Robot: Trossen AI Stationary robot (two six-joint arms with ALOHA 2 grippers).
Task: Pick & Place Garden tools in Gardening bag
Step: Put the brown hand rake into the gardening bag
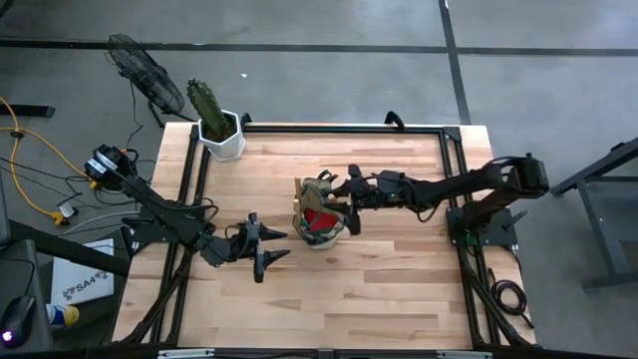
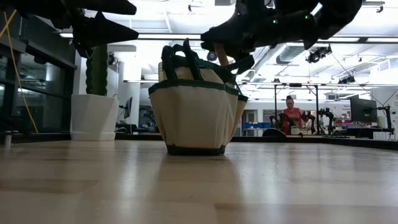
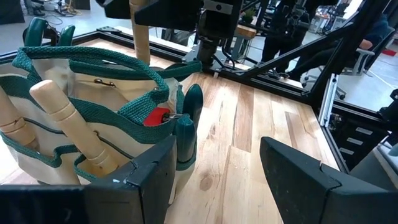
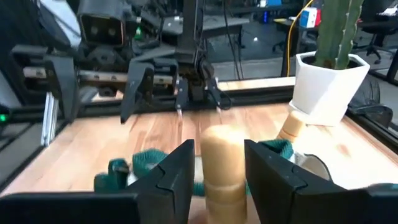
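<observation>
Table [image 1: 379, 289]: bare wood below both my arms; no tools lie loose on it that I can see.
Gardening bag [image 1: 319, 211]: right under my right gripper and just ahead of my left one, upright, tan with green trim and loop handles.
Cactus pot [image 1: 223, 135]: well apart from both grippers, at the far corner; not mine to move.
Tools in bag: wooden handles [image 3: 68, 121] lean out of the pockets, green-gripped pruners [image 3: 186, 124] sit in an outer pocket nearest my left gripper, and something red [image 3: 155, 116] shows inside.
Right gripper [image 4: 217, 171]: over the bag mouth, fingers part open around a pale wooden handle [image 4: 222, 165] standing upright between them; the tool's head is hidden.
Left gripper [image 1: 261, 246]: waiting just beside the bag, jaws spread wide, empty.
Step, as I judge it: letting go of this handled tool in the bag.
Risk: my opening fingers could catch a loop handle or the tools already packed in; pulling on them could tip the light bag.
Risk: pulling away too soon could drag the tool out.
</observation>
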